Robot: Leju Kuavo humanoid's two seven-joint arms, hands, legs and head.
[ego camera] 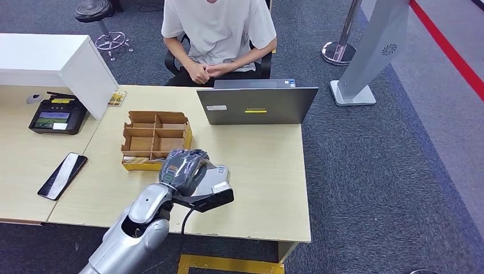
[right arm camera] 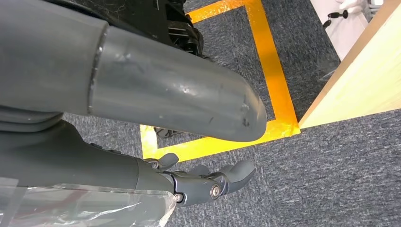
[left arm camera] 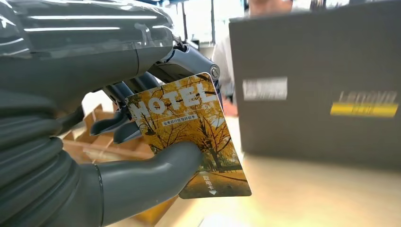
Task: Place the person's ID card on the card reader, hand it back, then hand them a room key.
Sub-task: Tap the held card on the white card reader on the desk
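My left hand (ego camera: 184, 168) is raised over the table's near middle, beside the cardboard organizer (ego camera: 155, 137). In the left wrist view the left hand (left arm camera: 85, 156) pinches a room key card (left arm camera: 189, 127) between thumb and fingers; the card is yellow with autumn trees and the word MOTEL. More yellow cards (ego camera: 135, 161) lie in the organizer's near-left compartment. A black device with a screen sits at the far left of the desk. A person (ego camera: 217, 34) sits behind the table with hands clasped. My right hand (right arm camera: 203, 182) hangs beside the table over the carpet, fingers apart and empty.
A grey laptop (ego camera: 257, 105) stands open with its back toward me, between my left hand and the person. A black phone (ego camera: 63, 174) lies near the left front edge. A small card (ego camera: 117, 98) lies by a white box (ego camera: 51, 60). Yellow floor tape (right arm camera: 269, 71) marks the carpet.
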